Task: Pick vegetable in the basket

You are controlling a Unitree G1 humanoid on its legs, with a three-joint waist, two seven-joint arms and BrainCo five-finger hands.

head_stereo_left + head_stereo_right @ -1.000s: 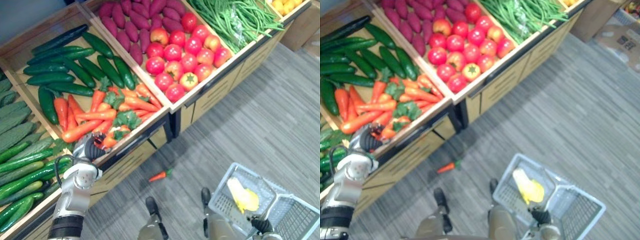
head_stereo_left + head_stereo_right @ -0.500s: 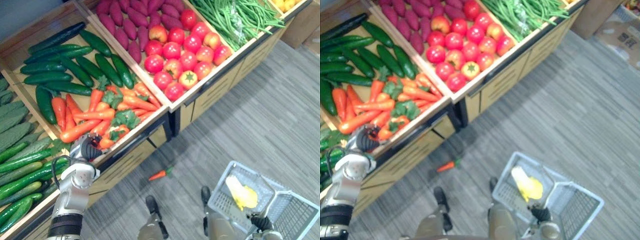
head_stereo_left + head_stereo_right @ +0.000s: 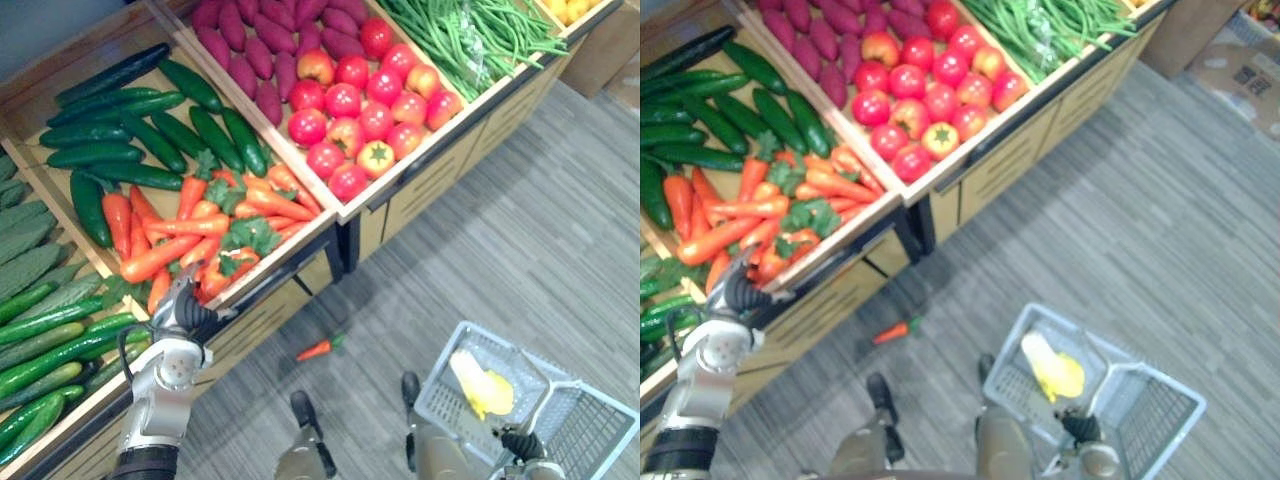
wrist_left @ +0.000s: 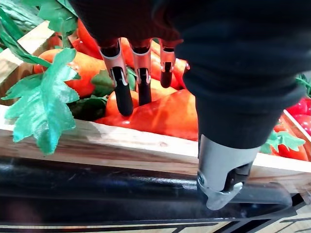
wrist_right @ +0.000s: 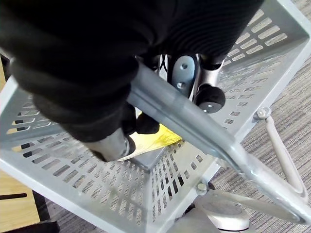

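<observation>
My left hand (image 3: 188, 312) rests at the front edge of the carrot crate (image 4: 121, 143). Its fingers (image 4: 122, 94) are straight and reach over the orange carrots (image 4: 165, 114), close above them and closed on none. The pile of leafy-topped carrots (image 3: 200, 228) fills the crate's near half. At the lower right my right hand (image 3: 522, 443) is shut on the grey handle (image 5: 194, 126) of the grey plastic basket (image 3: 585, 425). A yellow vegetable (image 3: 480, 385) lies inside the basket.
One carrot (image 3: 318, 349) lies on the grey floor below the stand. Dark cucumbers (image 3: 130, 130) lie behind the carrots. Tomatoes (image 3: 365, 105), purple sweet potatoes (image 3: 255, 50) and green beans (image 3: 470, 35) fill the crates to the right. More cucumbers (image 3: 40, 340) lie at the left.
My left hand's fingers have gone from curled to straight, and the hand has shifted a little down along the crate's front edge. The right hand keeps its hold on the basket handle.
</observation>
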